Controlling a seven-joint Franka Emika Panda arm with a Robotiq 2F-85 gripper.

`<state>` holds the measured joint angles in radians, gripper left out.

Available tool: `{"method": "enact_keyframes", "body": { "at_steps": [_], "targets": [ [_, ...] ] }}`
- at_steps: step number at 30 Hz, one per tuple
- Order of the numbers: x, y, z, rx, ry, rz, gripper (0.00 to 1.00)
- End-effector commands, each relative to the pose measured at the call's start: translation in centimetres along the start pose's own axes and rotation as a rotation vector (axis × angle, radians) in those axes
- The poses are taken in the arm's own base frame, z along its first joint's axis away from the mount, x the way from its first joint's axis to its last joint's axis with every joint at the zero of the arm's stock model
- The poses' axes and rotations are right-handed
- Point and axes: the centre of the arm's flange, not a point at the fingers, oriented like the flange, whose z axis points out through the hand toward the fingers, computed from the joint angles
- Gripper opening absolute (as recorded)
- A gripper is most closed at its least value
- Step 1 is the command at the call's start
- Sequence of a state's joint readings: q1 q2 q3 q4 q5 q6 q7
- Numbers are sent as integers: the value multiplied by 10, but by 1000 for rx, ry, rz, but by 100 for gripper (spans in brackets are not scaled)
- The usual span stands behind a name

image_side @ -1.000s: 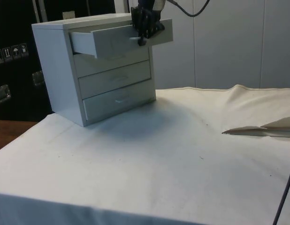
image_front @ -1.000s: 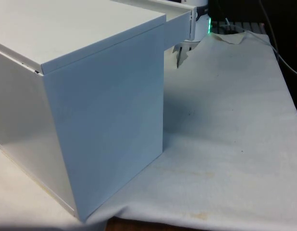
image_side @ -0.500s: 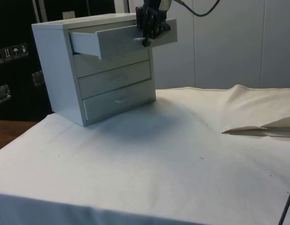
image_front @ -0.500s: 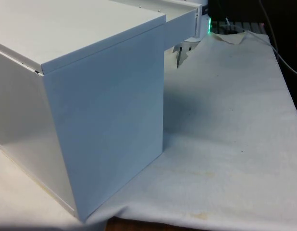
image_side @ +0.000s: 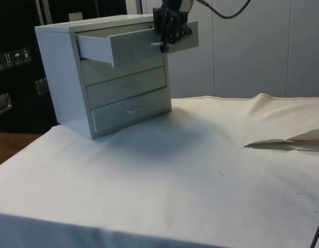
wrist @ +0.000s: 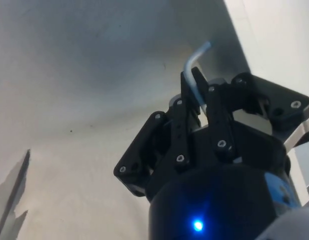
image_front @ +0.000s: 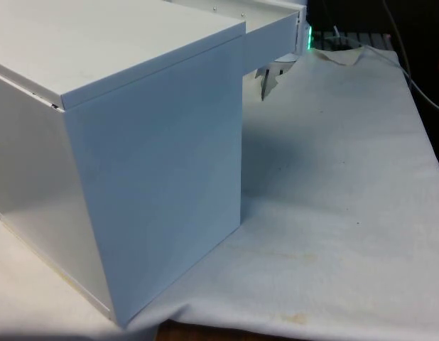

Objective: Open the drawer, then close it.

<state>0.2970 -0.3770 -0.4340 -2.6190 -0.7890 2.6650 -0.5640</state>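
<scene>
1 chest of drawers (image_side: 105, 72), white; 4 drawers: 1 top drawer (image_side: 129, 45) pulled out, 3 lower shut. 1 gripper (image_side: 167, 39). 1 white cloth (image_side: 201, 170).

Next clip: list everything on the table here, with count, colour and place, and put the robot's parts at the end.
Chest: one, white, on the cloth's end near the dark cabinets in the side view.
Top drawer: one, white, pulled well out.
Lower drawers: three, white, shut.
Handle: one, pale bar on the top drawer's front, between the claw's fingers.
Cloth: one, white, over the table, rumpled at the side view's right.
Claw: one, black, shut on the handle at the top drawer's front.
</scene>
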Motion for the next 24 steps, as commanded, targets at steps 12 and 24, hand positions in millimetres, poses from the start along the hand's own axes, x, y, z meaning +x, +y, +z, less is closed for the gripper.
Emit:
{"method": "enact_keyframes", "body": {
  "at_steps": [12,24],
  "targets": [
    [2,-6,-5,-12,1,-1,0],
    [4,-7,-5,-28,2,-4,0]
  ]
}}
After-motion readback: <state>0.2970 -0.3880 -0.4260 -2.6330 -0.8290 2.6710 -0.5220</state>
